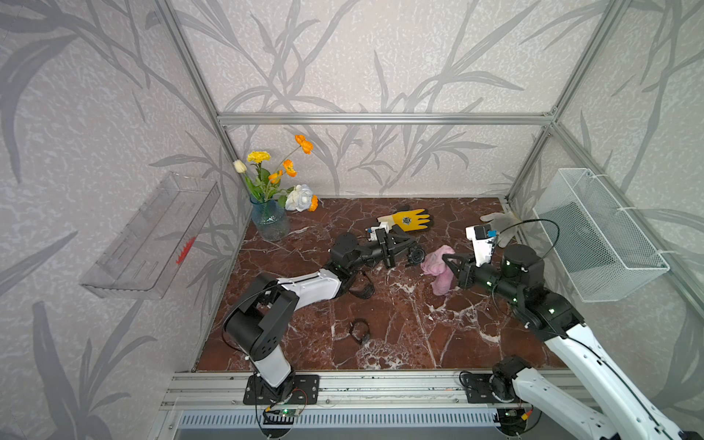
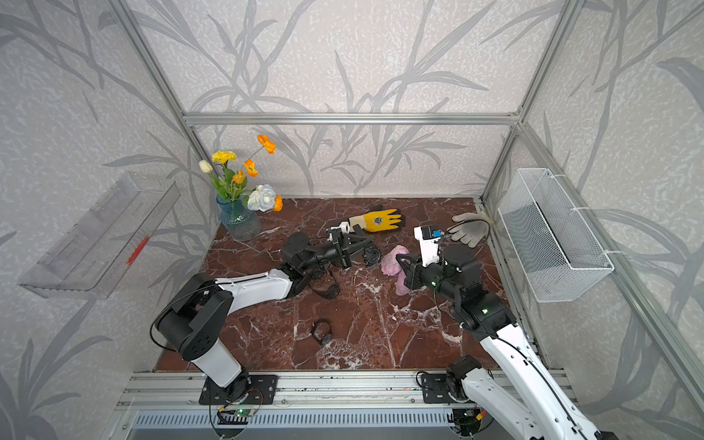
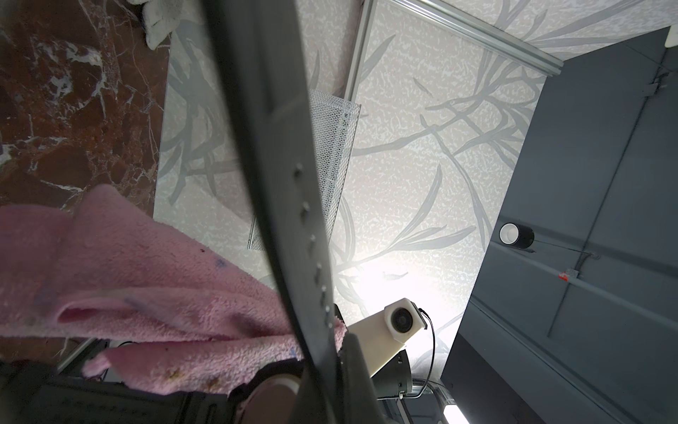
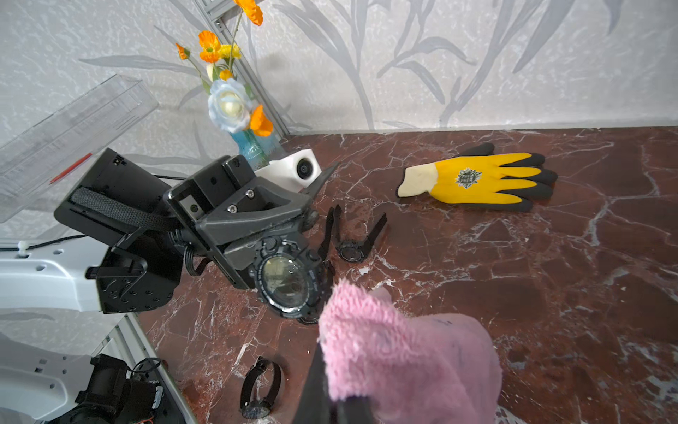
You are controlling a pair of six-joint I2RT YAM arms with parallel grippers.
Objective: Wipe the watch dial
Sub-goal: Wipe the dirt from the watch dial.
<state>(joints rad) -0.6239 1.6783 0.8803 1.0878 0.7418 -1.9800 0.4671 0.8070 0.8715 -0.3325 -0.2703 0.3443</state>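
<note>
Fingers of the left arm (image 1: 402, 240) are pinching shut on the strap (image 3: 293, 183) of the black watch (image 1: 417, 255), holding it near the middle of the desk (image 1: 381, 343) with its dial (image 4: 284, 281) facing the right arm. The right fingers (image 1: 451, 261) are squeezing closed on a bunched pink cloth (image 1: 438, 266), whose fluffy corner is sitting just beside the dial; whether it is touching the glass cannot be told. In the left wrist view the strap is running straight across the frame and hiding much of what is behind it. Just beyond the held watch a smaller watch (image 4: 350, 251) is lying on the desk, and another watch (image 1: 360, 332) is lying toward the front edge. A yellow glove (image 1: 411, 220) and a grey glove (image 1: 503, 223) are lying at the back, a vase of flowers (image 1: 268, 219) is standing in the back left corner, and a wire basket (image 1: 602, 236) and a clear tray (image 1: 152, 236) are hanging on the side walls.
</note>
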